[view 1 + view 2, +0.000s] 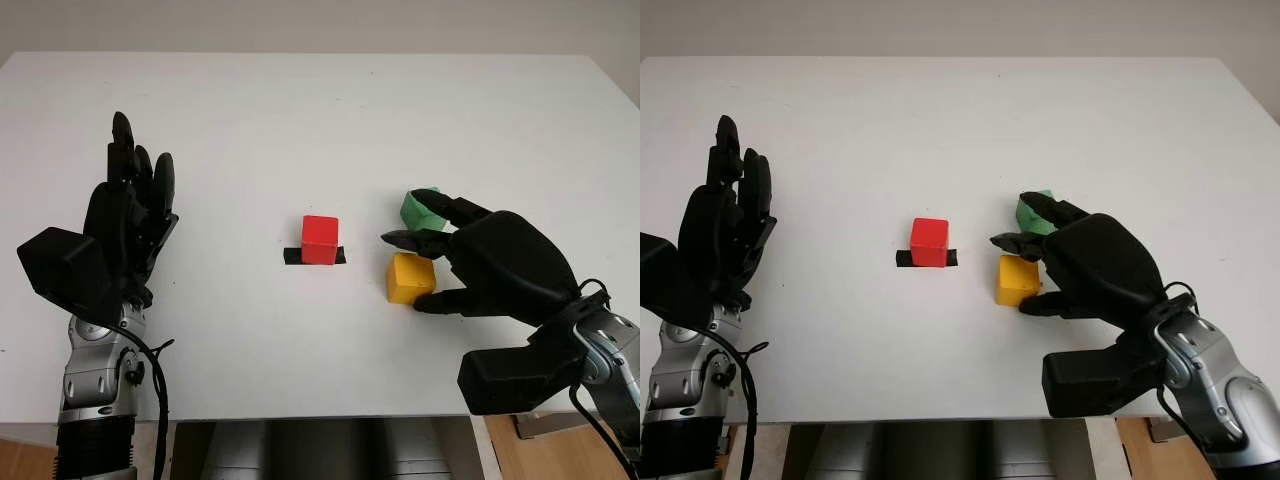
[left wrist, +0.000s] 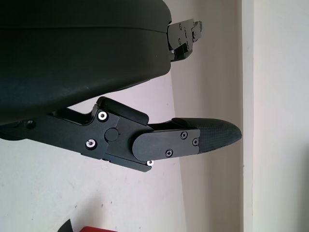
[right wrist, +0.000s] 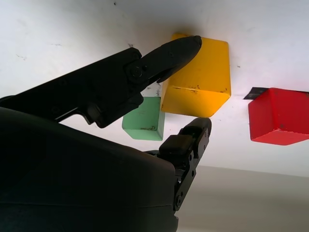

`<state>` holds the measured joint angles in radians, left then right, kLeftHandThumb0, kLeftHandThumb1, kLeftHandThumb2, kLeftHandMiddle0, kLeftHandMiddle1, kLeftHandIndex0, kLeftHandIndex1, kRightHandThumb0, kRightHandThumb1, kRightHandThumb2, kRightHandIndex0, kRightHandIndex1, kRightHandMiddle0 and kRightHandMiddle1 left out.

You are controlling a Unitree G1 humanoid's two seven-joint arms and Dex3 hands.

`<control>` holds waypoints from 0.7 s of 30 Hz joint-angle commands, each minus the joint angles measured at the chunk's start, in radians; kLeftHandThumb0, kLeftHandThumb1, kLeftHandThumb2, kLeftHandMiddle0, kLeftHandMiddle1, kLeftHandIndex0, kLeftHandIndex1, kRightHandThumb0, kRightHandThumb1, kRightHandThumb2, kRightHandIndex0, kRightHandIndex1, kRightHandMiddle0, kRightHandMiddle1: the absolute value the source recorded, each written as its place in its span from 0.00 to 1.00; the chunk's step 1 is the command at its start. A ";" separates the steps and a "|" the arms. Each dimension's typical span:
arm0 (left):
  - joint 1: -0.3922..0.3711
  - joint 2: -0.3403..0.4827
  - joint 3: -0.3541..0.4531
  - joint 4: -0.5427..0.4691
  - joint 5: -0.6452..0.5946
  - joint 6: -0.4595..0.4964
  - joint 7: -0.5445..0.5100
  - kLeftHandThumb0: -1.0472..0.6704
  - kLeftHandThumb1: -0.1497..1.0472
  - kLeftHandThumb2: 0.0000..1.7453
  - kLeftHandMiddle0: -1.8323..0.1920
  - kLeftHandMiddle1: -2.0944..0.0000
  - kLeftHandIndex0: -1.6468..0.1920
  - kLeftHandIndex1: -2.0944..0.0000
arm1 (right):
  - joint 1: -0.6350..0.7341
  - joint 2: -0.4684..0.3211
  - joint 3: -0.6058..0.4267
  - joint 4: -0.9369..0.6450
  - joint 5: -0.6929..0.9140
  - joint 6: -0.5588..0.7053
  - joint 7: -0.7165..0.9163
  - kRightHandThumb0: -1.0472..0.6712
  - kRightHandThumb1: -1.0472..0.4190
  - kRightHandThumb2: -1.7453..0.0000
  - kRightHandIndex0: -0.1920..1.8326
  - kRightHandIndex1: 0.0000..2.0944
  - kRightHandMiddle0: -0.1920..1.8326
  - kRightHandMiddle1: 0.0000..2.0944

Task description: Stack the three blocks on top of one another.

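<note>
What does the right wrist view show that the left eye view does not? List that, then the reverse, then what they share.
Right wrist view: one flat face of the green block uncovered, and dark scuffs on the yellow block. Left eye view: the left hand, open, raised over the left side of the table, plus the table's near edge. Both: the right hand at the yellow block, and the red block with the black tape.

2 head eyes look down on the same white table (image 1: 300,130) top; 2 wrist cameras look along their fingers, close.
</note>
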<state>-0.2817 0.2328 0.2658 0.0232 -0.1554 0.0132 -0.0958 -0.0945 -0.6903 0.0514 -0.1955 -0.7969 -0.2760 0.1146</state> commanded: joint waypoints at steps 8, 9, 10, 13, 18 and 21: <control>0.015 0.009 -0.001 -0.004 0.012 -0.019 0.005 0.20 1.00 0.27 1.00 1.00 1.00 0.99 | -0.003 -0.006 0.010 0.008 -0.040 -0.013 -0.045 0.36 0.11 0.97 0.27 0.04 0.50 0.06; 0.015 0.008 -0.001 -0.004 0.012 -0.022 0.005 0.20 1.00 0.27 1.00 1.00 1.00 0.99 | -0.003 -0.006 0.010 0.006 -0.040 -0.010 -0.041 0.37 0.11 0.97 0.27 0.04 0.50 0.06; 0.015 0.008 -0.001 -0.002 0.012 -0.024 0.004 0.20 1.00 0.27 1.00 1.00 1.00 0.99 | -0.005 -0.007 0.010 0.005 -0.046 -0.007 -0.041 0.37 0.12 0.97 0.27 0.04 0.50 0.06; 0.016 0.006 -0.001 -0.005 0.013 -0.022 0.009 0.20 1.00 0.27 1.00 1.00 1.00 0.99 | -0.006 -0.012 0.006 -0.005 -0.060 0.005 -0.031 0.39 0.12 0.97 0.28 0.04 0.51 0.07; 0.016 0.004 -0.003 -0.007 0.015 -0.018 0.015 0.21 1.00 0.26 1.00 1.00 1.00 0.99 | -0.003 -0.006 -0.011 -0.011 -0.034 -0.002 -0.045 0.45 0.09 0.97 0.31 0.04 0.53 0.15; 0.014 -0.002 -0.001 -0.005 0.007 -0.020 0.016 0.21 1.00 0.25 1.00 1.00 0.99 0.98 | -0.007 -0.006 -0.019 -0.008 -0.021 -0.011 -0.063 0.47 0.09 0.97 0.33 0.03 0.42 0.40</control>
<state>-0.2751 0.2322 0.2647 0.0232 -0.1476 0.0020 -0.0829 -0.0960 -0.6920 0.0486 -0.1962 -0.8313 -0.2813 0.0638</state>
